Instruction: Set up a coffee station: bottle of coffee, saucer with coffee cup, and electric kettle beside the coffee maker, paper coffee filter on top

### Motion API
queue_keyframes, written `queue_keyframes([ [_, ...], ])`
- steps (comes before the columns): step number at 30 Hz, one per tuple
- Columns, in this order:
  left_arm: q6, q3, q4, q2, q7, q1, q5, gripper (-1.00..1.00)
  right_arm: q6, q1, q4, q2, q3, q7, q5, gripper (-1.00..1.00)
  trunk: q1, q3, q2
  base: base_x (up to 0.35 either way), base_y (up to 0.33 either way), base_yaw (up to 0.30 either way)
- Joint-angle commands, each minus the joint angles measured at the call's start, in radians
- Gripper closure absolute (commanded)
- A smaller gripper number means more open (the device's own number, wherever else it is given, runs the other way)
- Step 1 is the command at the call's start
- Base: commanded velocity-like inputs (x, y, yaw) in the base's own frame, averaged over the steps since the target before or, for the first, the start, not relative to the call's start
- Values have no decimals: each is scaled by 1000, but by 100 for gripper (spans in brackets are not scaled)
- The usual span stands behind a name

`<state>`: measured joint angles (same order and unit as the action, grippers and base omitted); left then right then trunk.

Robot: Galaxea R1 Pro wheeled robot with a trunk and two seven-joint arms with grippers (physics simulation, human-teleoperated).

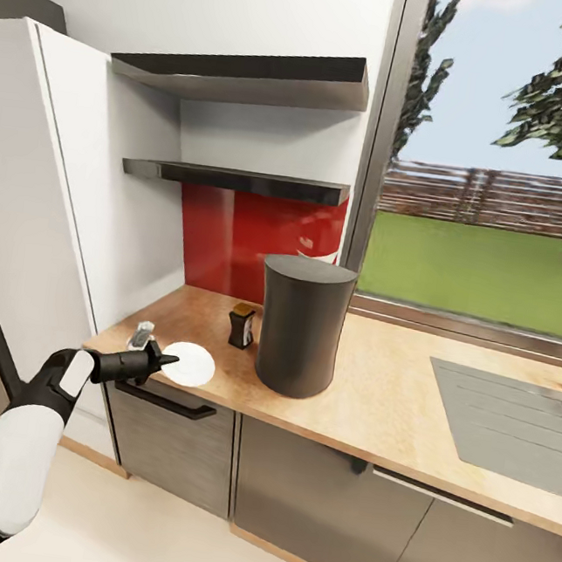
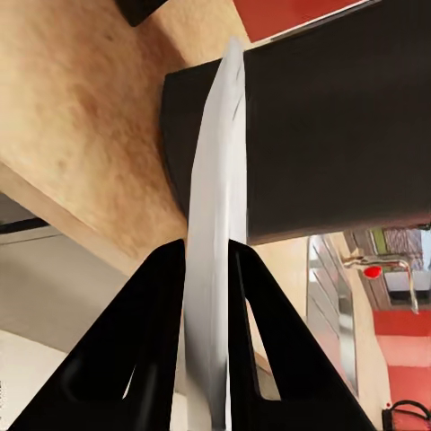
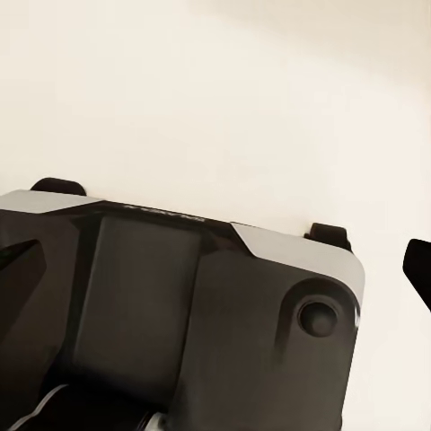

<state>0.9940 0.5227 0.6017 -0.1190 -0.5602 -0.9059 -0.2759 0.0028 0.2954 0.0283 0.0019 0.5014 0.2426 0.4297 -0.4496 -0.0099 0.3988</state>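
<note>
At the near left corner of the kitchen countertop (image 1: 372, 398), the left gripper (image 1: 162, 360) is clamped on the saucer (image 1: 192, 364) rim at the counter's front edge. Beyond stand the bottle of coffee (image 1: 242, 325) and, just beside it, the coffee maker (image 1: 302, 326); bare worktop lies rightward. Right gripper's jaws: cannot tell.

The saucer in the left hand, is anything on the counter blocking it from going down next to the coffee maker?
Nothing visible does. The saucer, pinched edge-on by the left hand, is over bare countertop left of the coffee maker. The bottle of coffee stands farther back.
</note>
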Motion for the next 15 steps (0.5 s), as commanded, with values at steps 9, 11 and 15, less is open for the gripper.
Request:
queue_keyframes([
  [9,-3,20,-1,-3,2,4,3,100,0,1,-2,-1,8,3,9,-100,0,-1,1,51,0,-1],
  [11,-3,20,-5,-3,2,4,4,100,0,1,-2,-2,8,3,9,-100,0,-1,1,286,0,0],
  [15,-3,20,-9,-5,2,4,5,100,1,1,-2,-2,8,2,8,-100,0,-1,1,319,0,-102],
])
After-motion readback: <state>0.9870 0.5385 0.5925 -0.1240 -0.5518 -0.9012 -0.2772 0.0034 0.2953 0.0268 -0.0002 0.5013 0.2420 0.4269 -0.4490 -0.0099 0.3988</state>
